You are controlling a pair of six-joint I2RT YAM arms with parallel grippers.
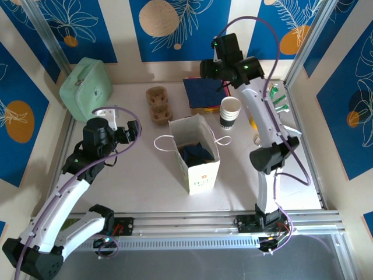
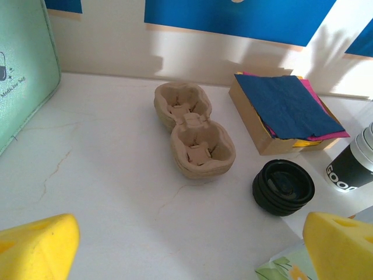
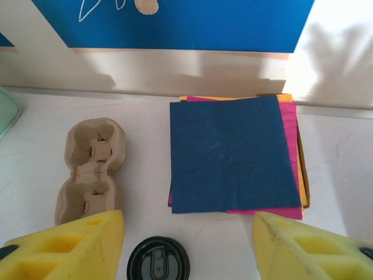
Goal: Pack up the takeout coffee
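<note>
Fingers wide and empty, the left gripper [image 2: 189,236] faces the pulp cup carrier [image 2: 195,137]; the right gripper [image 3: 186,245], fingers apart, hangs above stacked black plastic lids [image 3: 158,261], navy paper napkin [image 3: 233,154] beyond. The takeout coffee cups are the white, black-banded stack right of the napkins. Likely fetching extras: next, descend squarely

Hard, bright light comes from the far right. In the right wrist view it bleaches the wall [image 3: 326,58] and the worktop [image 3: 344,175] below it almost white, while soft grey shadows lie across the wall further left. The top view is evenly lit and sharp, with a dim shadow on the near left panel. Close to the lens, the yellow foam fingertips [image 2: 35,245] look slightly soft.
</note>
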